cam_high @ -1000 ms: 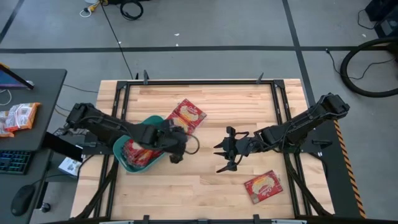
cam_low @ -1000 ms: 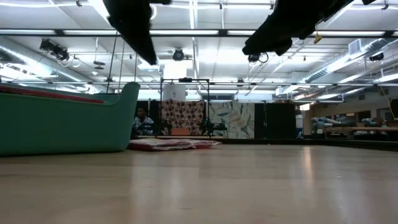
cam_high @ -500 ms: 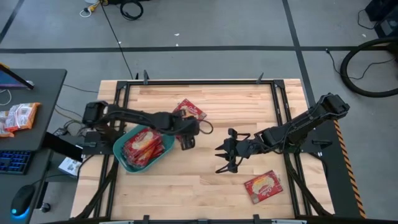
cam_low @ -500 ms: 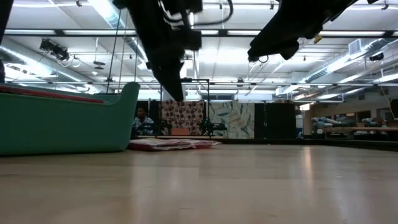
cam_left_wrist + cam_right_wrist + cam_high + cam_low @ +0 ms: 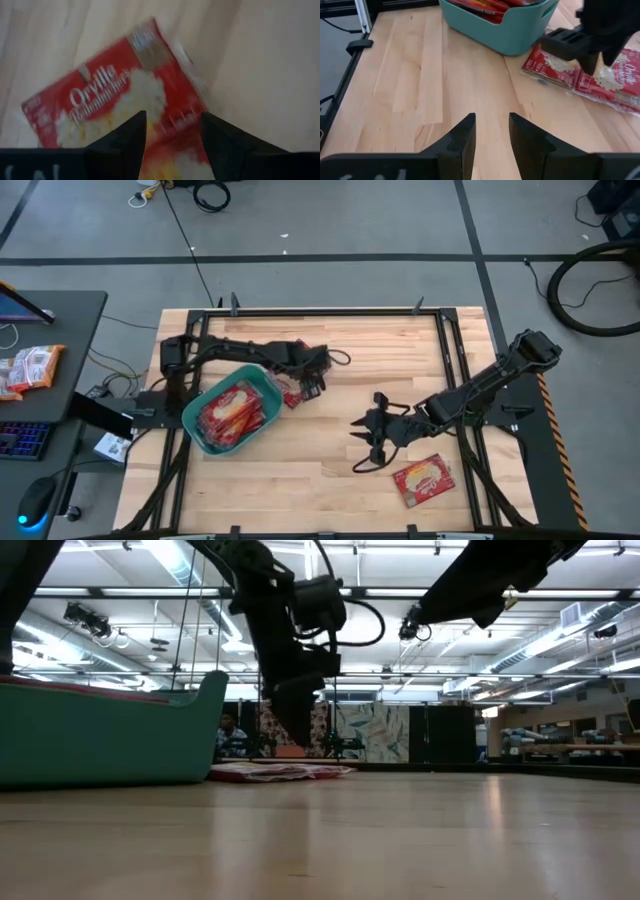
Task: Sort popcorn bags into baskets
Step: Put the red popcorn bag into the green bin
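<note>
The teal basket stands left of the table's middle, with several red popcorn bags lying in it. Just beyond its far right corner two more bags lie flat on the wood, overlapping. My left gripper hangs open a little above them, pointing steeply down; in the left wrist view its fingers stand over the upper bag without touching it. My right gripper waits open above bare wood, right of the middle. One bag lies alone near the front right.
The basket's wall rises right beside the two flat bags. A dark metal frame runs around the tabletop. Bare wood lies between the two grippers and along the near edge. A side desk with more packets stands off the table's left.
My left gripper has swung from above the basket toward the table's far and right edges and has sunk, stopping over the two bags beside the basket. It has stayed open. My right gripper has drifted slightly toward the near edge.
</note>
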Robot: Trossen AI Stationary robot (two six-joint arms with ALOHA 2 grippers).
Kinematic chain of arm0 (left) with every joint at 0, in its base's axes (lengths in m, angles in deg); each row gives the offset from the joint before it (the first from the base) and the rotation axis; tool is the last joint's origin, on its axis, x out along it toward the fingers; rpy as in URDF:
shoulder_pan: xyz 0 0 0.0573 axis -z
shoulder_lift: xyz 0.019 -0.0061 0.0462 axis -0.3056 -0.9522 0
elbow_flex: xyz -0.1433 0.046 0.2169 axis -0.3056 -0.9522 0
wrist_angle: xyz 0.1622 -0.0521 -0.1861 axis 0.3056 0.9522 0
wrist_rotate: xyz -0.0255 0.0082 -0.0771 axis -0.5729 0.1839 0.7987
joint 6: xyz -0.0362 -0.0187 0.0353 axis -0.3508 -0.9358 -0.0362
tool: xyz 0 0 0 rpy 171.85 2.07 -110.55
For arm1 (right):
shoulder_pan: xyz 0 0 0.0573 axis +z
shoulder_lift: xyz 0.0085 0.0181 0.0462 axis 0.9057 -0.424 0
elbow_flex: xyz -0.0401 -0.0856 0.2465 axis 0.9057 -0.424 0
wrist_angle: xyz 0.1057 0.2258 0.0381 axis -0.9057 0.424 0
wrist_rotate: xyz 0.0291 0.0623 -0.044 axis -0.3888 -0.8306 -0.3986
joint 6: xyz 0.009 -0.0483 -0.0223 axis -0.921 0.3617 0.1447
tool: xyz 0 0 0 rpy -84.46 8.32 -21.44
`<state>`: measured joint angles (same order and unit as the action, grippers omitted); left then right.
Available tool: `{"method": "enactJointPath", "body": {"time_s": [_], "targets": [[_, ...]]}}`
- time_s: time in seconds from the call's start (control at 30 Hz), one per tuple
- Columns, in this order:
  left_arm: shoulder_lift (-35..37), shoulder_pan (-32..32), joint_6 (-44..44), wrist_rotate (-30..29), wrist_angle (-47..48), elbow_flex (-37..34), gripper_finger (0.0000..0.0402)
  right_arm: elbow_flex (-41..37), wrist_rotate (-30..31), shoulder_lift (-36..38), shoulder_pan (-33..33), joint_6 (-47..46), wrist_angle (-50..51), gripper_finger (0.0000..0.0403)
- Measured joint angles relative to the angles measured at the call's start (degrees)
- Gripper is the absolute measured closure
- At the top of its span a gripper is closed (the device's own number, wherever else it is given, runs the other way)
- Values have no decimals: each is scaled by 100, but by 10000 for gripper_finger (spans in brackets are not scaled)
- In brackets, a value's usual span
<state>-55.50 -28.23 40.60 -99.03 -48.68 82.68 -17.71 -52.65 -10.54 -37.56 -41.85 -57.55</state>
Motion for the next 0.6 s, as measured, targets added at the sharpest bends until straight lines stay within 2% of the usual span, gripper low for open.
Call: {"method": "enactJointPath", "body": {"time_s": [0.17, 0.27, 0.6], "targets": [[-153, -277, -110, 261, -75, 39, 214, 2, 151, 0, 182, -79, 65, 281], [-143, -181, -232, 401, 378, 36, 214, 2, 219, 0, 259, -115, 65, 281], [-132, 103, -126, 89, 401, 38, 214, 2, 229, 0, 219, -47, -27, 281]]}}
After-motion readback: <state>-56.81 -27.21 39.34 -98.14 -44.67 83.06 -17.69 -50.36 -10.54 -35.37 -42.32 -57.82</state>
